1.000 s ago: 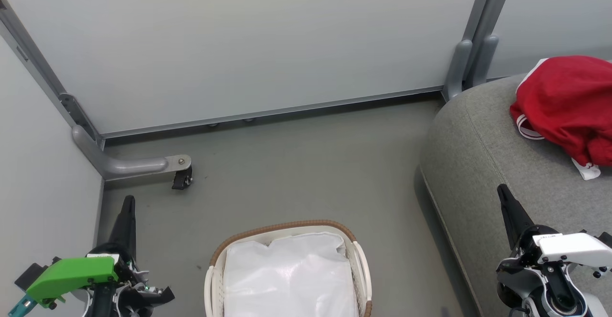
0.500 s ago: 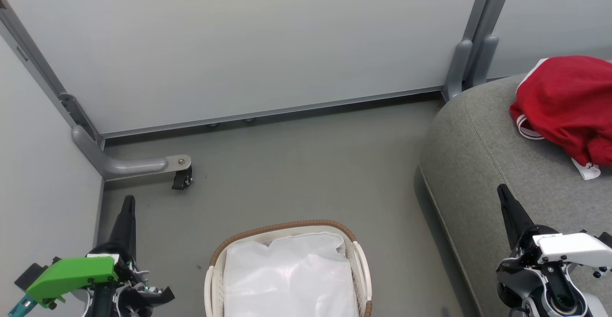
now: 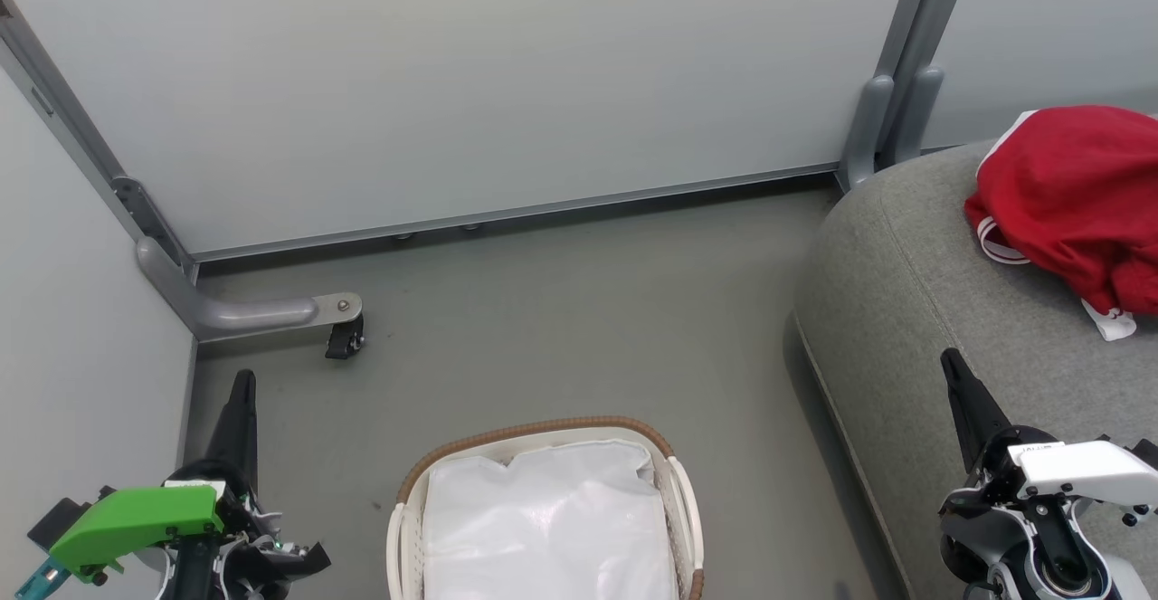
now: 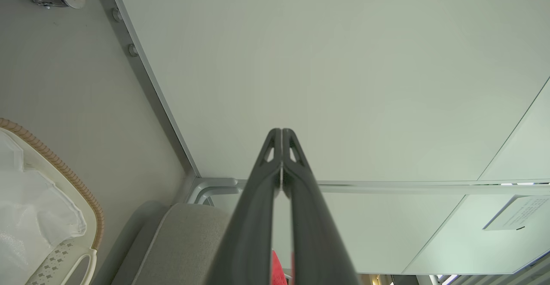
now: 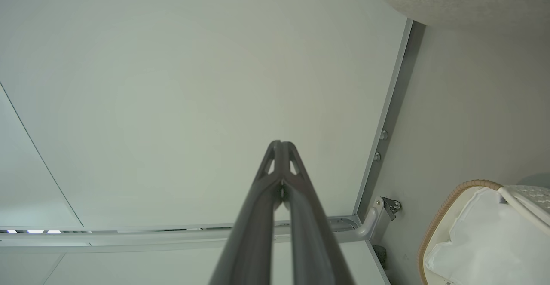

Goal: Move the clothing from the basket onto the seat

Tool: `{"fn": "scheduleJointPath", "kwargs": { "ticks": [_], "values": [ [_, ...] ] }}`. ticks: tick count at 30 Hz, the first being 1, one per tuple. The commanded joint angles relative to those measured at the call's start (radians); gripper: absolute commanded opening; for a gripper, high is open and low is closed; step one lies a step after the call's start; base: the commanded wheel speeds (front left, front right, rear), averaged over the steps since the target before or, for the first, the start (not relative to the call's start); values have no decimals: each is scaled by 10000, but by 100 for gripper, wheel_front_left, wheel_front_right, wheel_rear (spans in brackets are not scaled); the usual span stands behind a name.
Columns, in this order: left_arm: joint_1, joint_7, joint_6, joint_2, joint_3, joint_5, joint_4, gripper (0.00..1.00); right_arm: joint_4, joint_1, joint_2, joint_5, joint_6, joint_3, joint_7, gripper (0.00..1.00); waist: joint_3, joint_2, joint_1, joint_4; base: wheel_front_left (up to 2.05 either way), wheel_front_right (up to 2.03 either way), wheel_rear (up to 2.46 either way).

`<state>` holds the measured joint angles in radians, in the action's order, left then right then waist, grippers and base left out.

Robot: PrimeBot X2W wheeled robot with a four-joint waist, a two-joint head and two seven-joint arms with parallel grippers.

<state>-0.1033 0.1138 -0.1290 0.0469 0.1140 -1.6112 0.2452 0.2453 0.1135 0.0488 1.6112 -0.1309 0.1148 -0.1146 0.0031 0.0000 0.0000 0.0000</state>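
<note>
Now, clothing (image 3: 1067, 193): one, lying on seat (image 3: 905, 310); left wrist view catching a sliver
basket (image 3: 534, 426): one
left gripper (image 3: 242, 378), right gripper (image 3: 951, 360): fingers pressing together, empty

Basket (image 3: 534, 426): on floor (image 3: 579, 310), front centre; liner (image 3: 552, 519) inside.
Seat (image 3: 905, 310): right of basket, apart from it.
Clothing (image 3: 1067, 193): on seat, far right, toward rear.
Castor (image 3: 344, 339): on floor, left rear of basket, well apart, just before wall panel (image 3: 452, 84).
</note>
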Motion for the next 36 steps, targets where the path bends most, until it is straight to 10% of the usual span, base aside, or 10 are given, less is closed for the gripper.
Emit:
{"fn": "scheduleJointPath", "kwargs": {
  "ticks": [1, 36],
  "values": [
    [-105, 38, -47, 62, 18, -34, -15, 0, -38, -110, 23, 33, 3, 13, -27, 0, 0, 0, 0, 0, 0, 0, 0],
    [-105, 39, -47, 62, 18, -34, -14, 0, -38, -111, 23, 34, 2, 13, -25, 0, 0, 0, 0, 0, 0, 0, 0]
  ]
}}
